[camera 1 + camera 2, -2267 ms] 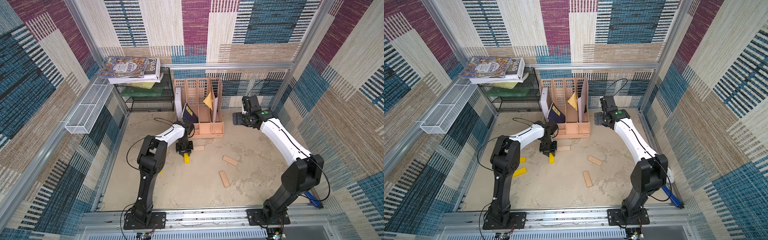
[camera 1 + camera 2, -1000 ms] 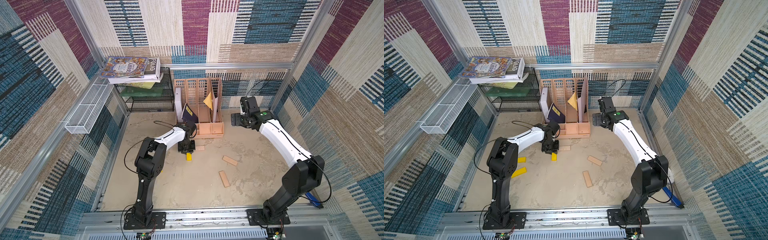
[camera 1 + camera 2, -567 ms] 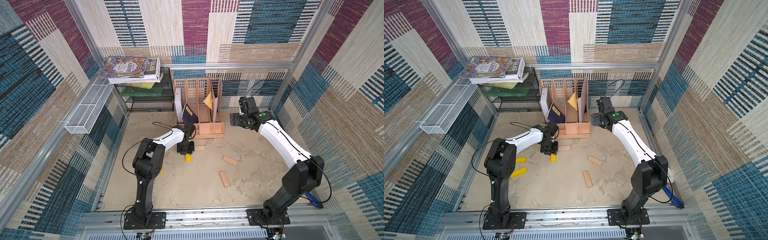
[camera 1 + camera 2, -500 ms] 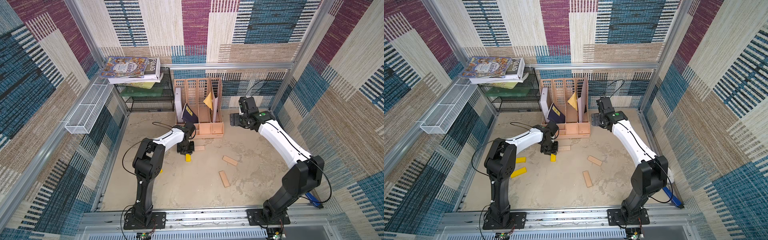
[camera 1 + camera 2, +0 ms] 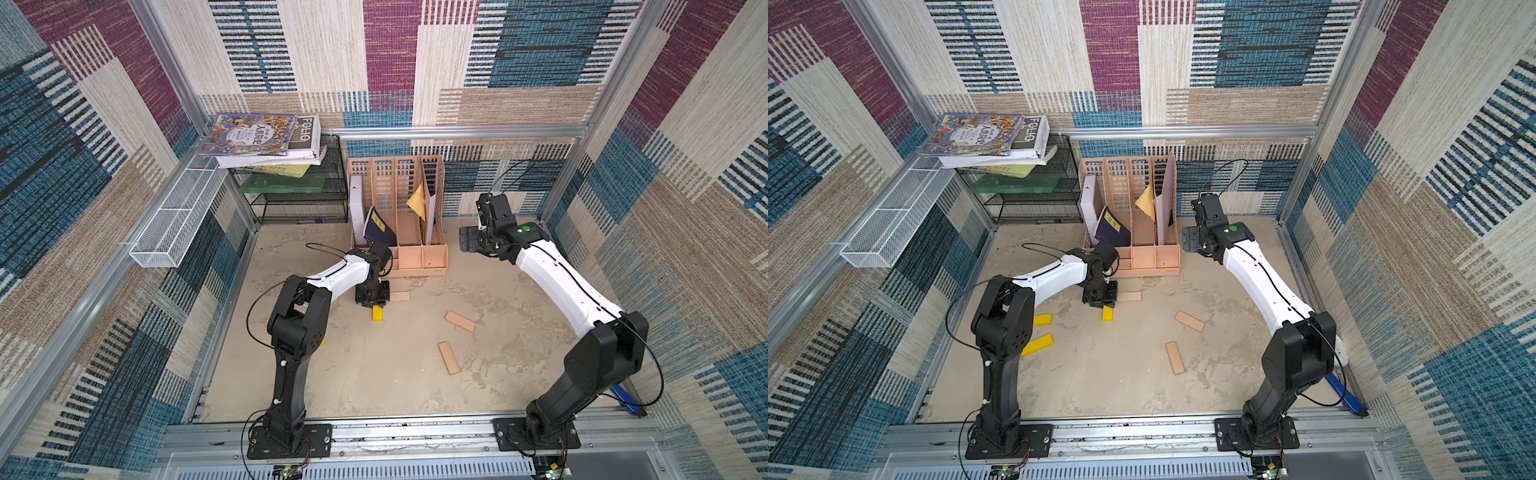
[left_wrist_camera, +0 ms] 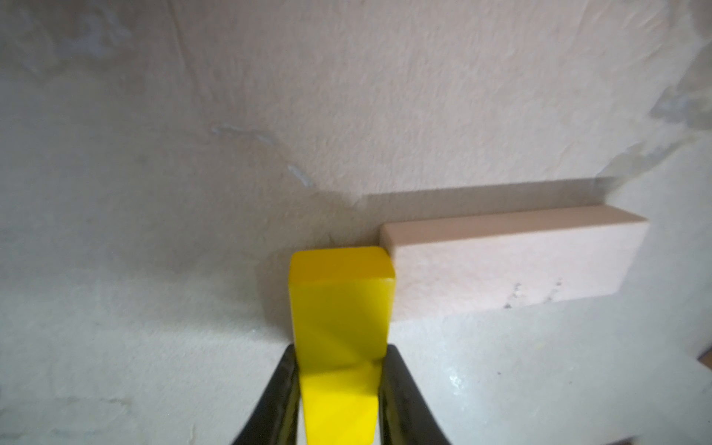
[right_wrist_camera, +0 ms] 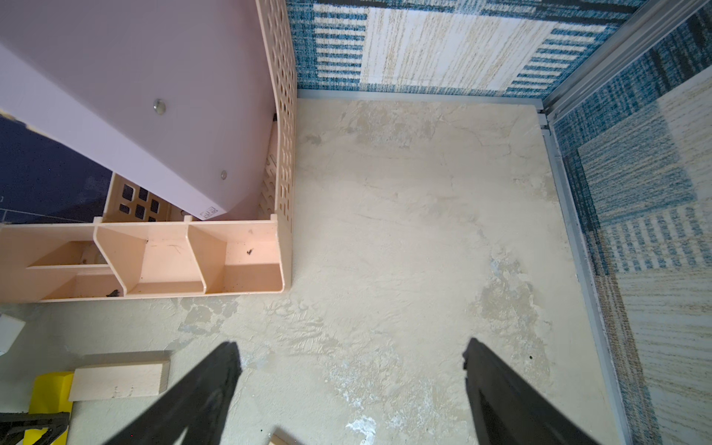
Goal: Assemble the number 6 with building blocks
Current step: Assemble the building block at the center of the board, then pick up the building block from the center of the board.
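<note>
Yellow plank [image 6: 341, 300] is clamped around its middle between the black fingers of the left gripper [image 6: 339, 348]. In both top views the same plank [image 5: 377, 313] pokes out from under that gripper [image 5: 372, 300] toward the front edge of the surface [image 5: 374, 386]. Its far end sits against the left end of a pale wood plank [image 6: 501, 266], and the two meet at a right angle. That pale plank lies flat just in front of the peach file organizer [image 5: 415, 259], near the back edge. Whether the yellow plank is fully down on the surface cannot be told.

Since a little over two seconds ago, the left gripper and its plank have edged slightly toward the pale wood plank. Over the last second they have hardly shifted.

The right gripper [image 5: 467, 240] hangs near the back edge, just right of the organizer. Its jaws are spread wide apart around bare surface [image 7: 350, 350] and hold nothing. It has drifted a little toward the organizer over the same two seconds, then stopped.

The other planks lie where they were. Two pale wood planks [image 5: 460, 321] [image 5: 448, 357] are in the middle of the surface toward the right, apart from each other and at different angles. Two yellow planks [image 5: 1042, 320] [image 5: 1037, 345] lie near the left edge, close beside the left arm.
</note>
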